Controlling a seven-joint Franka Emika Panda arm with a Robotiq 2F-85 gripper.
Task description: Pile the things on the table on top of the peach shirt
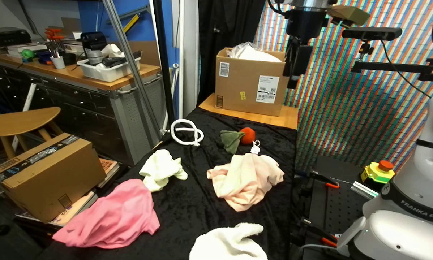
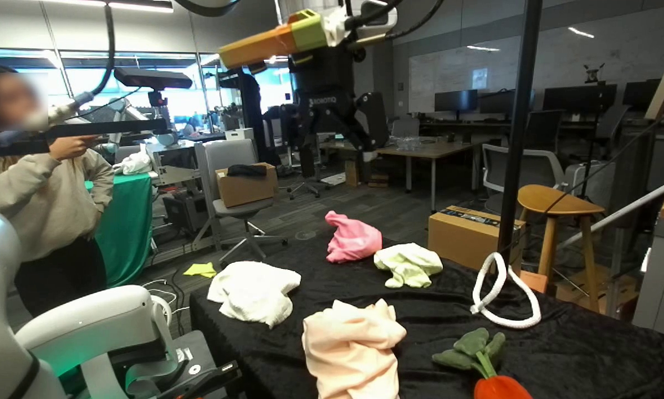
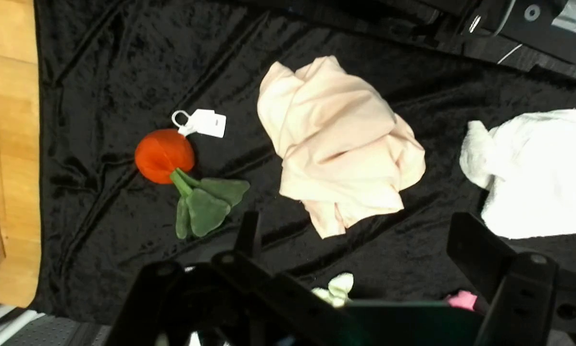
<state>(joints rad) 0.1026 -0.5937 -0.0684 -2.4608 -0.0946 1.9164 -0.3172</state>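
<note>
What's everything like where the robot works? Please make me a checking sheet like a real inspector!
Surface: wrinkled black velvety cloth; bare wood past one end.
Job's things: peach shirt, crumpled; white towel, pink cloth, pale green cloth, white rope and red-and-green plush toy all lie off it.
Clutter: open cardboard box standing on the wood.
Gripper: open, holding nothing, above the cloth.
Cables: thick black cable hanging near the mounted camera.
Surroundings: person standing beyond the robot arm, face blurred; emergency stop button by the arm's base.
</note>
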